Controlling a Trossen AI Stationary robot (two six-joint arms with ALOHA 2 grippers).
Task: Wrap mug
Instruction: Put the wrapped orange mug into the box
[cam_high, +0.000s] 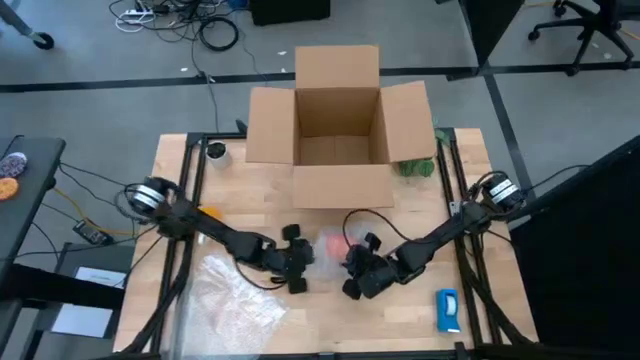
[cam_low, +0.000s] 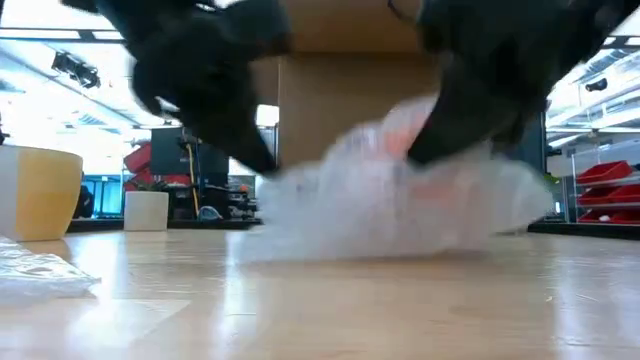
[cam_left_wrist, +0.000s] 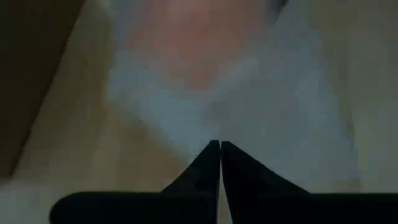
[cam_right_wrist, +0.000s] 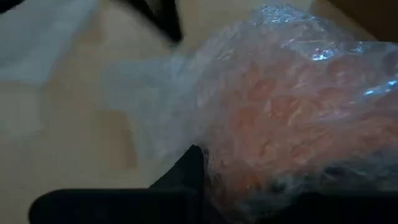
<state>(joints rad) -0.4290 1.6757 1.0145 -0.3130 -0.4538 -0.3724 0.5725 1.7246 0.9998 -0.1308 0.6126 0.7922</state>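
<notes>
The mug (cam_right_wrist: 292, 106), swathed in clear bubble wrap (cam_low: 390, 200), sits just in front of the cardboard box (cam_high: 338, 120). The left gripper (cam_left_wrist: 219, 149) is empty beside the wrap, fingers together; the right gripper (cam_high: 352, 262) clasps the wrapped mug's other side.

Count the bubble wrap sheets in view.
2. One bubble wrap sheet covers the orange mug between the left gripper and right gripper. Another sheet lies flat at the table's front left. More may be hidden.
</notes>
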